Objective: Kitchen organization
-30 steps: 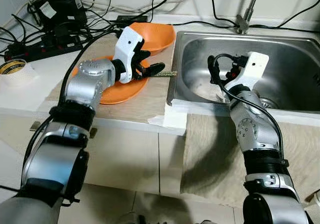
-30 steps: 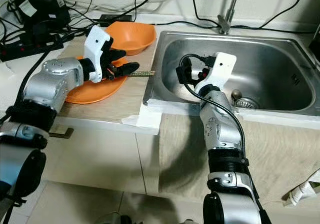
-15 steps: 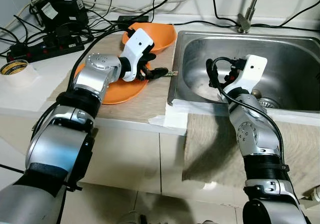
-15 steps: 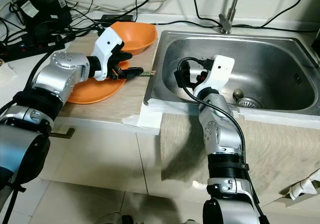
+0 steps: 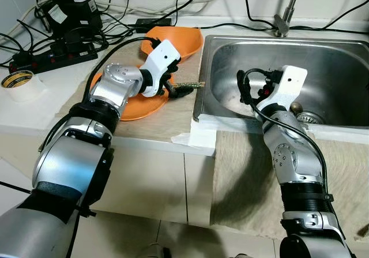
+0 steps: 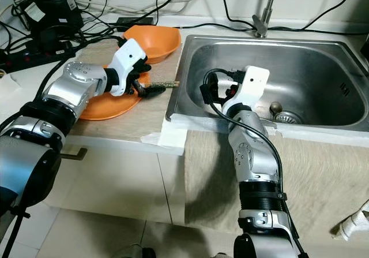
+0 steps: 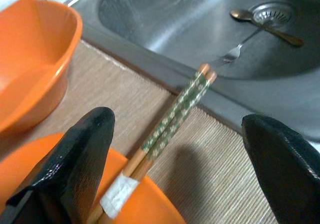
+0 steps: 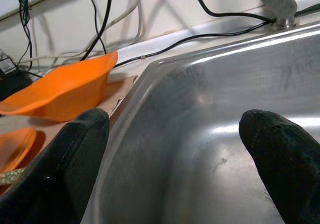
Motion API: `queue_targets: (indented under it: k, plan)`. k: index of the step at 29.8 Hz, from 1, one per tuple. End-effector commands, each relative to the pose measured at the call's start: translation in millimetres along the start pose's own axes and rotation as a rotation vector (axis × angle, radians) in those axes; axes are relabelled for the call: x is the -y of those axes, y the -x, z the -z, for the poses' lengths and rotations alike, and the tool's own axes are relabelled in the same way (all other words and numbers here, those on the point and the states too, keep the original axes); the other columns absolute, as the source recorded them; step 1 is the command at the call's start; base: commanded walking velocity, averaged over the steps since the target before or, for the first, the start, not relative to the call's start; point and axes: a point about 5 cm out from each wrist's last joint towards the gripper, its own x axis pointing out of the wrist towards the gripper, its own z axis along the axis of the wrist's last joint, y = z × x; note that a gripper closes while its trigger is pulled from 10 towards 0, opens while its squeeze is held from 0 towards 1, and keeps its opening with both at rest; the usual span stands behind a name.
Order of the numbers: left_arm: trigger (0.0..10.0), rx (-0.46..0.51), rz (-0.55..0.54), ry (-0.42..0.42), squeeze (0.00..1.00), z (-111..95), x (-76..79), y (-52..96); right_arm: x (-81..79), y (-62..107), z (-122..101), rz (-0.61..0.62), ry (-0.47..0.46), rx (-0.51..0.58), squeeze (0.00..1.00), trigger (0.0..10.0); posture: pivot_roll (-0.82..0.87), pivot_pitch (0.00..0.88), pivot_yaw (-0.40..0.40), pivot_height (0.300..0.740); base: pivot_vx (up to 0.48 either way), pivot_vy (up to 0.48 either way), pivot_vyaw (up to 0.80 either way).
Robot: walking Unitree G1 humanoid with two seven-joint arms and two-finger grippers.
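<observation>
chopsticks (image 7: 175,113) on orange plate (image 7: 150,211) rim, between spread left tool (image 7: 180,169); right tool (image 8: 170,159) spread in sink (image 8: 210,114)

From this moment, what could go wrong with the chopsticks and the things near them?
1. The chopsticks lie with one end on the orange plate and the tips at the sink edge. The left gripper is open around them; a poor closing might push them off the plate.
2. The orange bowl stands close by; a wide swing of the arm might knock it.
3. The right gripper hovers open inside the sink and might hit its wall.
</observation>
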Motion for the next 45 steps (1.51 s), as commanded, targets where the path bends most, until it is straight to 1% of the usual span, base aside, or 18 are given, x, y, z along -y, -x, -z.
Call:
queue_targets:
  k: [1, 8, 9, 10, 11, 15, 19, 22, 45]
  plan:
    - [10.0, -0.002, -0.012, -0.042, 1.0, -9, -3.2, 0.5, -7.4, 0.3, -3, -0.029, 0.015, 0.003, 0.0, 10.0, -0.1, 0.0, 0.091, 0.732, 0.0, 0.0, 0.0]
    - [10.0, -0.015, -0.025, -0.05, 1.0, -7, -3.0, -0.6, -10.5, 0.1, -3, -0.042, 0.024, 0.001, 0.0, 10.0, -0.1, 0.0, 0.086, 0.732, 0.0, 0.0, 0.0]
    - [10.0, -0.028, -0.039, -0.051, 0.3, -5, -3.2, -1.3, -12.4, 0.1, -3, -0.051, 0.03, 0.0, 0.0, 10.0, -0.1, 0.0, 0.083, 0.732, 0.0, 0.0, 0.0]
    - [10.0, -0.032, -0.042, -0.051, 0.3, -4, -3.3, -1.5, -12.9, 0.1, -3, -0.053, 0.032, -0.001, 0.0, 10.0, -0.1, 0.0, 0.083, 0.732, 0.0, 0.0, 0.0]
    - [10.0, -0.036, -0.042, -0.053, 0.0, -4, -3.0, -1.8, -13.3, 0.1, -3, -0.054, 0.032, -0.002, 0.0, 10.0, -0.1, 0.0, 0.082, 0.732, 0.0, 0.0, 0.0]
    - [10.0, -0.047, -0.036, -0.051, 0.0, -1, -1.4, -3.1, -14.5, -0.2, -2, -0.058, 0.033, -0.005, 0.0, 10.0, -0.09, 0.0, 0.081, 0.732, 0.0, 0.0, 0.0]
    - [10.0, -0.062, 0.009, -0.036, 0.0, 2, 4.4, -6.7, -15.6, -0.6, -2, -0.063, 0.032, -0.009, 0.0, 10.0, -0.09, 0.0, 0.08, 0.732, 0.0, 0.0, 0.0]
    - [10.0, -0.067, 0.023, -0.03, 0.0, 3, 5.7, -7.2, -15.6, -0.7, -2, -0.064, 0.031, -0.011, 0.0, 10.0, -0.1, 0.0, 0.081, 0.732, 0.0, 0.0, 0.0]
    - [10.0, -0.123, 0.038, -0.031, 0.0, 10, 9.2, -9.5, -16.3, -0.7, -1, -0.065, 0.034, -0.017, 0.0, 10.0, -0.09, 0.0, 0.083, 0.732, 0.0, 0.0, 0.0]
